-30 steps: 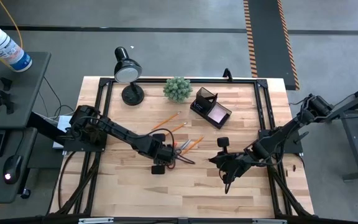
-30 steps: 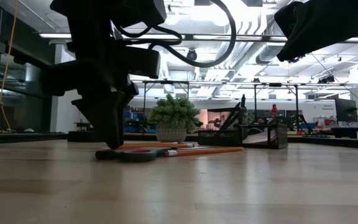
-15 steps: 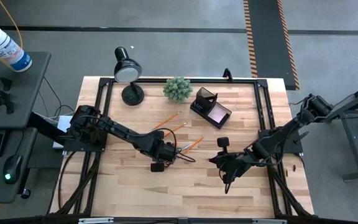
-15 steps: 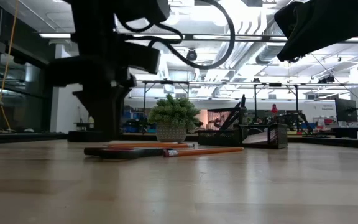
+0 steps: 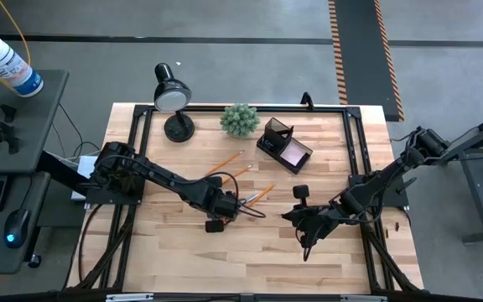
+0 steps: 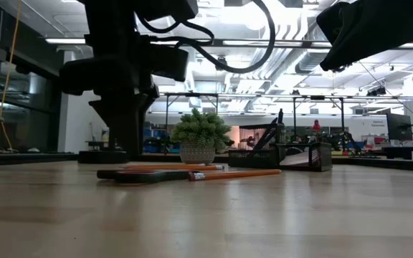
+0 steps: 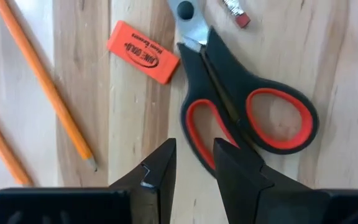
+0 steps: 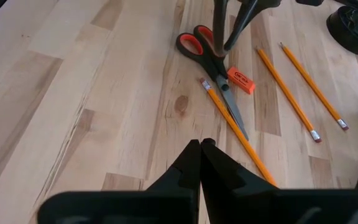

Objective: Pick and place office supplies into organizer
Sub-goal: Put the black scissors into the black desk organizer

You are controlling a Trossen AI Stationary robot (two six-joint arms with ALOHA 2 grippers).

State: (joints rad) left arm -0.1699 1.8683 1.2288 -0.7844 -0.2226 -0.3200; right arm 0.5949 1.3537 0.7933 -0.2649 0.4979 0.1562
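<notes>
The orange-and-black-handled scissors [image 7: 247,106] lie flat on the table, also seen in the high view [image 5: 246,207] and the low view [image 6: 149,174]. My left gripper [image 7: 193,163] hovers just above their handles, pointing down, fingers a little apart; I see no touch. An orange eraser [image 7: 143,52] and thin orange pencils [image 5: 240,173] lie beside them. My right gripper [image 8: 201,144] is shut and waits right of the scissors, near the table's middle [image 5: 304,228]. The dark organizer [image 5: 283,144] stands at the far side, with the pink pad [image 5: 294,153] in its low tray.
The green plant ball [image 5: 240,120] and the black desk lamp [image 5: 173,96] stand along the far edge, left of the organizer. A small black camera [image 5: 300,192] sits on my right arm. Bare wood stretches along the table's near side [image 5: 241,260].
My left gripper has risen from the tabletop beside the scissors and now hangs just above them. The scissors have slid a little toward the table's left and lie flat. My right arm has kept still.
</notes>
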